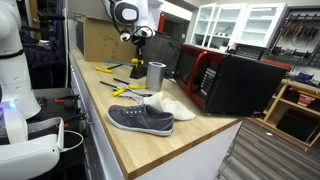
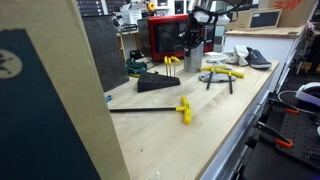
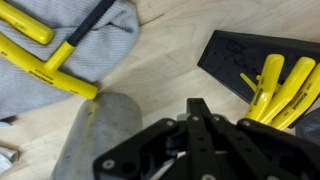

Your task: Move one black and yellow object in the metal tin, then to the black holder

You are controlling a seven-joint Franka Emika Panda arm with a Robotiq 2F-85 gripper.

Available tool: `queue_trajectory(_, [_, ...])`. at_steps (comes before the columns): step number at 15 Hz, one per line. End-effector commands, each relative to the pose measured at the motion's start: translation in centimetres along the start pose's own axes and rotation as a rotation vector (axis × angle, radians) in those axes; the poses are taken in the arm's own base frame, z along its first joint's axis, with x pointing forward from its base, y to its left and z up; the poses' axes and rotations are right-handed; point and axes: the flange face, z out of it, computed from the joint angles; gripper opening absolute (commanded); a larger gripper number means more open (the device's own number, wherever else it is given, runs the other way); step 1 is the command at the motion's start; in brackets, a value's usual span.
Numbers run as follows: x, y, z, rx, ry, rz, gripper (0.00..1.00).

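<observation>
Wooden benchtop [image 1: 200, 140]: yellow-handled tools [image 3: 272, 88] in black holder [image 3: 235, 55], metal tin [image 1: 156, 76] near.

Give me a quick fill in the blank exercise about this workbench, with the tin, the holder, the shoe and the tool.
1. The handles sticking out of the black holder are ____.
2. The shoe near the bench edge is ____ with a white sole.
3. The metal tin stands ____ on the bench.
4. The jaws of the tool are ____.

Missing words: yellow; grey; upright; shut.
</observation>
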Motion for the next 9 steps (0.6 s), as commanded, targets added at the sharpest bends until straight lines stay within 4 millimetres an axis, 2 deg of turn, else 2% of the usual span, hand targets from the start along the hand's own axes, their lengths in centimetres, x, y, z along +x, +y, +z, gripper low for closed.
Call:
queue_trajectory(1, [0.2, -1.3, 0.4, 0.039, -0.012, -0.007, 0.0])
queue_trajectory(9, [-0.1, -2.7, 0.7, 0.108, -0.049, -0.017, 0.0])
